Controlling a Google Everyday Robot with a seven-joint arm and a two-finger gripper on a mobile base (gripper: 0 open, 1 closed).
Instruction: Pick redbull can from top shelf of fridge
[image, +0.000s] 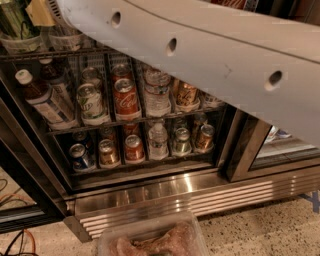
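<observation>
Spanning the fridge's (165, 192) wire racks (95, 124) — smooth white hole-dotted arm (210, 55), end effector off-frame, state untellable.

Arm: the white arm link (200, 55) spans 11 to 3 o'clock, screening the upper right of the fridge (165, 192) opening.
Gripper: out of view.
Top shelf (55, 52): only a strip at 10 o'clock shows, filled with clear cups (20, 42).
Racks below: cans (126, 97) and bottles (157, 90) packed side by side.
Door post (245, 150): bounds the opening at 4 o'clock.
Floor (260, 225): open at 5 o'clock; tub (150, 237) at 6.

White robot arm (210, 55) spans 10 to 3 o'clock above the fridge (175, 192), whose wire racks (165, 116) are stocked; gripper out of frame.
</observation>
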